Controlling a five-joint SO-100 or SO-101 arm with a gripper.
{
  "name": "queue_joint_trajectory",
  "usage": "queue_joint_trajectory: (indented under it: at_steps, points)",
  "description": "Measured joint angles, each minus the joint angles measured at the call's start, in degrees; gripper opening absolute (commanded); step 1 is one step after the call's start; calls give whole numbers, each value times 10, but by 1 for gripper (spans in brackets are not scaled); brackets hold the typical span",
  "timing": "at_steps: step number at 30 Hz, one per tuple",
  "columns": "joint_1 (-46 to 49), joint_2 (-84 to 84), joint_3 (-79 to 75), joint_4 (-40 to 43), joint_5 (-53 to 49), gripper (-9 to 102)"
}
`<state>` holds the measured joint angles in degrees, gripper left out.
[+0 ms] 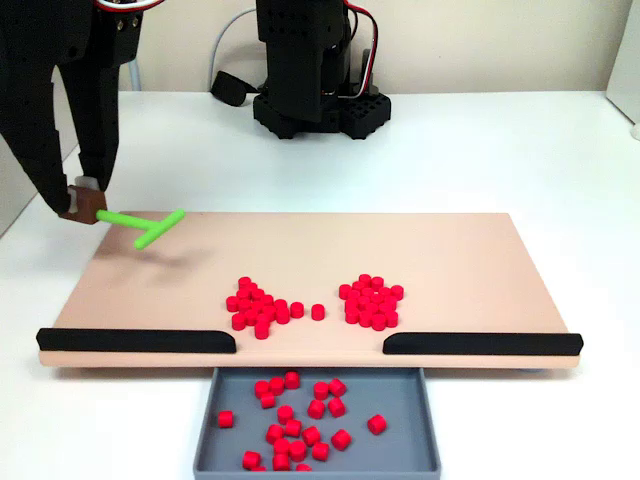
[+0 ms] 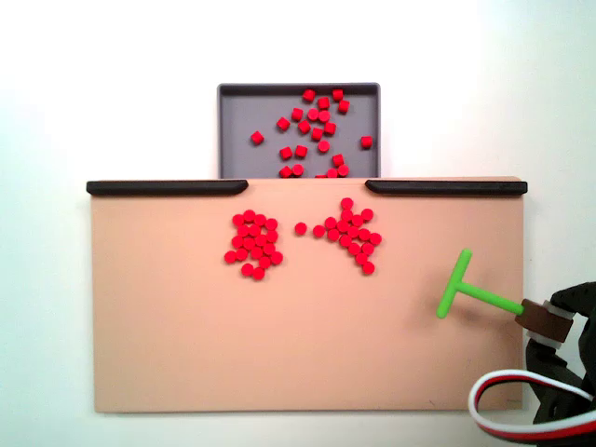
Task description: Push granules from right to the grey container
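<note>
Red granules lie on the beige board in two heaps, a left heap [image 1: 258, 305] and a right heap [image 1: 372, 300], with one loose piece [image 1: 318, 312] between them. In a fixed view from above the same heaps [image 2: 253, 244] [image 2: 349, 233] lie just short of the gap. The grey container [image 1: 400, 450] [image 2: 242, 140] sits beyond that gap and holds several granules. My gripper [image 1: 82, 195] [image 2: 549, 326] hangs at the board's far corner, shut on the brown handle of a green T-shaped stick [image 1: 150, 225] [image 2: 466, 293]. The stick is well apart from both heaps.
Two black strips [image 1: 135, 340] [image 1: 480, 343] edge the board [image 1: 450, 260] on either side of the gap above the container. The arm's black base [image 1: 310, 80] stands behind the board. A red-white-black cable [image 2: 521, 400] loops by the board's corner.
</note>
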<state>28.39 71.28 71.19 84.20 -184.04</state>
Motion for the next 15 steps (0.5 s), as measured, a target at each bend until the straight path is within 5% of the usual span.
queue_joint_trajectory:
  at_steps: [15]
  points:
    - [-31,-39,-25,-3,0,0]
